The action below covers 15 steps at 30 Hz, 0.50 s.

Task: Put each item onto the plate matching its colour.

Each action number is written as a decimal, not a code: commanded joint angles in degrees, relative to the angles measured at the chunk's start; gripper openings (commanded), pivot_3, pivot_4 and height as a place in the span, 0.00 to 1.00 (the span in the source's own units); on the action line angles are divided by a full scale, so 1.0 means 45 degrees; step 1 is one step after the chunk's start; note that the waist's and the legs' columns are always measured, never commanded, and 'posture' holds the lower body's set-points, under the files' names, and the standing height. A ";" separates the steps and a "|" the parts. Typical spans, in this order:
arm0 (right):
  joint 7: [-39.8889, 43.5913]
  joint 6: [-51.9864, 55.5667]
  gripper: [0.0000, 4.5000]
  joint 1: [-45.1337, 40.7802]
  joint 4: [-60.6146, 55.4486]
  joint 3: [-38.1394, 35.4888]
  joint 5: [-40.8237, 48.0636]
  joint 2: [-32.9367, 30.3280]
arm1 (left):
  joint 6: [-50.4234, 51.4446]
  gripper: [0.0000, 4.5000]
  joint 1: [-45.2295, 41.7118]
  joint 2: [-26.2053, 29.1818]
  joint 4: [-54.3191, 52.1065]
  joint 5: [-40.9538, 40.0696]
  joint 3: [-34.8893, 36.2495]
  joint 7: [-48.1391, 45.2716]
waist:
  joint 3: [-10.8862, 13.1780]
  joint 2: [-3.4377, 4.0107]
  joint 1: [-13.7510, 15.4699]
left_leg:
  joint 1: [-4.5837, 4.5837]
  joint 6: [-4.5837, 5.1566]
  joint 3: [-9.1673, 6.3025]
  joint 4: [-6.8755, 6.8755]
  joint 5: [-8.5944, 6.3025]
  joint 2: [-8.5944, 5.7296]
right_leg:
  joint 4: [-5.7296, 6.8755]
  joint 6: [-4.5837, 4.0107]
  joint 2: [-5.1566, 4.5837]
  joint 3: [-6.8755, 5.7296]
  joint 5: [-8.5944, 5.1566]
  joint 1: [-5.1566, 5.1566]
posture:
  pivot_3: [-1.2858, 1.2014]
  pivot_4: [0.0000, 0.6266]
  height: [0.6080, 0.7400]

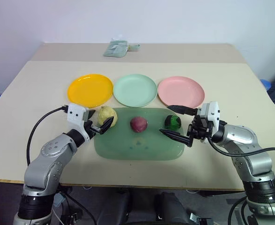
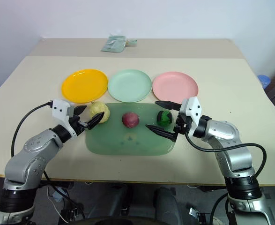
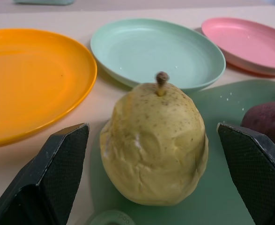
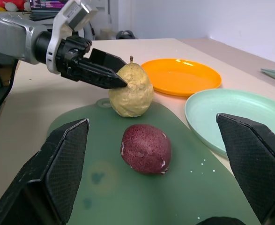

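- While the left gripper brackets the yellow pear at the green mat's corner, fingers spread, nothing grasped.
- Right gripper fingers spread around green ball, not clamped.
- Maroon ball mid-mat; orange plate, mint plate, pink plate behind.

3 plain plates stand in a row: an orange-yellow plate, a mint green plate and a pink plate. The mat is translucent green with a few pale specks. The pear is pale yellow, freckled with small brown dots, with a brown stem. The maroon ball is dark red-purple with a fine speckle. The third ball is dark green and black. The table is beige. The gripper fingers are black with a fine cross-hatch texture, on white and silver-grey arms.
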 commanded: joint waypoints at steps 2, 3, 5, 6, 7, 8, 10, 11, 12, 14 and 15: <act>-0.0209 0.0117 0.99 -0.0047 -0.0579 -0.0174 0.0234 -0.0050 | -0.0334 1.00 -0.0137 0.0072 0.0039 0.0294 0.0040 -0.0232 | 0.0000 0.0000 0.0001 | -0.0002 -0.0010 0.0001 0.0000 0.0006 0.0000 | 0.0000 0.0000 -0.0001 0.0001 0.0000 0.0001 | 0.52 0.24 1.00; -0.0252 0.0139 0.99 -0.0102 -0.0574 -0.0142 0.0220 -0.0021 | -0.0349 1.00 -0.0139 0.0059 0.0077 0.0354 -0.0040 -0.0288 | 0.0000 0.0000 0.0003 | -0.0002 -0.0008 0.0001 0.0000 0.0005 0.0000 | 0.0000 0.0000 -0.0001 0.0001 0.0000 0.0001 | 0.52 0.24 1.00; -0.0317 0.0163 0.99 -0.0193 -0.0535 -0.0119 0.0207 0.0000 | -0.0285 1.00 -0.0131 0.0004 0.0109 0.0417 -0.0165 -0.0372 | 0.0000 0.0000 0.0002 | -0.0001 -0.0001 0.0001 0.0000 0.0001 0.0000 | 0.0000 0.0000 -0.0001 0.0001 0.0000 0.0001 | 0.52 0.24 1.00; -0.0338 0.0154 1.00 -0.0217 -0.0507 -0.0118 0.0196 -0.0002 | -0.0262 0.88 -0.0129 -0.0016 0.0118 0.0447 -0.0212 -0.0398 | 0.0000 0.0000 0.0000 | -0.0001 0.0004 0.0001 0.0000 -0.0002 0.0000 | 0.0000 0.0000 -0.0001 0.0001 0.0000 0.0001 | 0.52 0.24 1.00; -0.0359 0.0149 1.00 -0.0228 -0.0483 -0.0120 0.0185 -0.0008 | -0.0260 0.81 -0.0133 -0.0029 0.0133 0.0491 -0.0262 -0.0419 | 0.0000 0.0000 0.0001 | -0.0001 0.0009 0.0001 0.0000 -0.0005 0.0000 | 0.0000 0.0000 -0.0001 0.0001 0.0000 0.0001 | 0.52 0.24 1.00; -0.0371 0.0147 1.00 -0.0229 -0.0471 -0.0129 0.0183 -0.0021 | -0.0278 0.72 -0.0148 -0.0044 0.0130 0.0541 -0.0311 -0.0424 | 0.0000 0.0000 0.0001 | -0.0001 0.0009 0.0001 0.0000 -0.0005 0.0000 | 0.0000 0.0000 -0.0001 0.0002 0.0000 0.0001 | 0.52 0.24 1.00; -0.0400 0.0151 1.00 -0.0222 -0.0471 -0.0136 0.0184 -0.0041 | -0.0279 0.53 -0.0202 -0.0101 0.0093 0.0616 -0.0360 -0.0401 | 0.0000 0.0000 0.0003 | -0.0001 0.0008 0.0001 0.0000 -0.0005 0.0000 | 0.0000 0.0000 0.0000 0.0001 0.0000 0.0001 | 0.52 0.24 1.00; -0.0419 0.0151 1.00 -0.0220 -0.0472 -0.0134 0.0175 -0.0048 | -0.0270 0.50 -0.0220 -0.0127 0.0068 0.0648 -0.0369 -0.0400 | 0.0000 0.0000 0.0003 | -0.0001 0.0009 0.0001 0.0000 -0.0005 0.0000 | 0.0000 0.0000 -0.0001 0.0001 0.0000 0.0001 | 0.52 0.24 1.00; -0.0441 0.0148 1.00 -0.0221 -0.0472 -0.0130 0.0162 -0.0048 | -0.0301 0.50 -0.0235 -0.0139 0.0056 0.0701 -0.0375 -0.0406 | 0.0000 0.0000 0.0003 | -0.0001 0.0008 0.0001 0.0000 -0.0004 -0.0001 | 0.0000 0.0000 -0.0001 0.0002 0.0000 0.0001 | 0.52 0.24 1.00; -0.0478 0.0130 1.00 -0.0212 -0.0466 -0.0130 0.0140 -0.0043 | -0.0403 0.50 -0.0266 -0.0216 0.0059 0.0788 -0.0334 -0.0343 | 0.0000 0.0000 0.0003 | -0.0001 0.0007 0.0001 0.0000 -0.0004 0.0000 | 0.0000 0.0000 -0.0001 0.0001 0.0000 0.0001 | 0.52 0.24 1.00; -0.0504 0.0124 1.00 -0.0215 -0.0465 -0.0129 0.0126 -0.0037 | -0.0433 0.50 -0.0353 -0.0274 0.0128 0.0808 -0.0247 -0.0270 | 0.0000 0.0000 0.0002 | -0.0001 0.0009 0.0001 0.0000 -0.0005 0.0000 | 0.0000 0.0000 -0.0001 0.0001 0.0000 0.0002 | 0.52 0.24 1.00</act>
